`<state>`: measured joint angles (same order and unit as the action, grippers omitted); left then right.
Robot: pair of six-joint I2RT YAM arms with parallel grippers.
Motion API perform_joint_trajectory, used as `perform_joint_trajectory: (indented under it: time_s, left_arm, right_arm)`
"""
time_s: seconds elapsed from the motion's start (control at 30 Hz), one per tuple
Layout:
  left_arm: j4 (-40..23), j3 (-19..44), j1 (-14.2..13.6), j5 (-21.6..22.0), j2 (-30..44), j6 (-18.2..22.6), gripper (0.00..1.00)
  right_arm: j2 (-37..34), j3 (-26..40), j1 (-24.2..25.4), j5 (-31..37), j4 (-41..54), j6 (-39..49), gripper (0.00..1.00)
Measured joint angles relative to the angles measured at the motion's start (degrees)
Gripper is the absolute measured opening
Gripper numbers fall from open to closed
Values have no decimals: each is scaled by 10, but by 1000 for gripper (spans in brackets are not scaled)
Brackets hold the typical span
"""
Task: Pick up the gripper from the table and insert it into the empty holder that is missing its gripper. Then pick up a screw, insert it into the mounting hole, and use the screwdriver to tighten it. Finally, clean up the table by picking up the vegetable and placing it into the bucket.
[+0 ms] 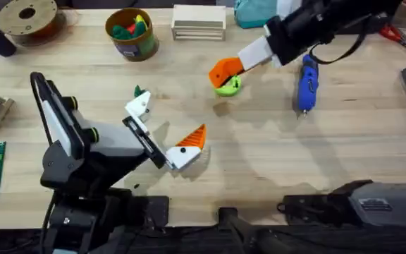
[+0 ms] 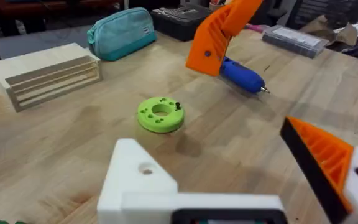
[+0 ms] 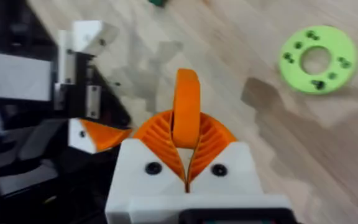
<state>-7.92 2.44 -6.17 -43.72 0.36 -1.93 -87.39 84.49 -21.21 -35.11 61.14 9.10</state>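
Now right claw point(image 3: 185, 165) clenched on gripper point(image 3: 186, 112) above green disc point(image 1: 228, 86); left claw point(image 1: 162, 128) released, holder point(image 1: 139, 106) bare

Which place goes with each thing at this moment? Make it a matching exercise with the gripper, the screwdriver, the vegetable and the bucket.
Things:
1. the gripper
2. the screwdriver
3. the vegetable
4. the bucket

Places:
A. lying on the table, to the right of the green disc
B. at the table's far side, coloured toys inside
C. clamped in the right gripper, above the table
D. on the table, close beside the holder

Pairs: 1-C, 2-A, 3-D, 4-B
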Motion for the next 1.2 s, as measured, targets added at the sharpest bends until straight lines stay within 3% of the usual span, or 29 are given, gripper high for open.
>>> perform_joint_trajectory:
  time_s: [0.07, 0.1, 0.43, 0.67, 1.0, 1.2]
  left_arm:
    - [0, 0, 0, 0, 0, 0, 985]
    - [0, 0, 0, 0, 0, 0, 985]
    - [0, 0, 0, 0, 0, 0, 985]
    - [0, 0, 0, 0, 0, 0, 987]
    - [0, 0, 0, -6, 0, 0, 987]
    - [0, 0, 0, -16, 0, 0, 986]
  right_arm:
    - [0, -12, 8, -43, -1, 7, 20]
    - [0, -52, 16, -97, -24, 15, 20]
    - [0, -195, 46, -254, -168, 9, 20]
    - [-38, -202, 44, -345, -210, 0, 20]
    - [-144, -202, 40, -469, -251, -13, 20]
    - [-179, -202, 16, -506, -256, -16, 20]
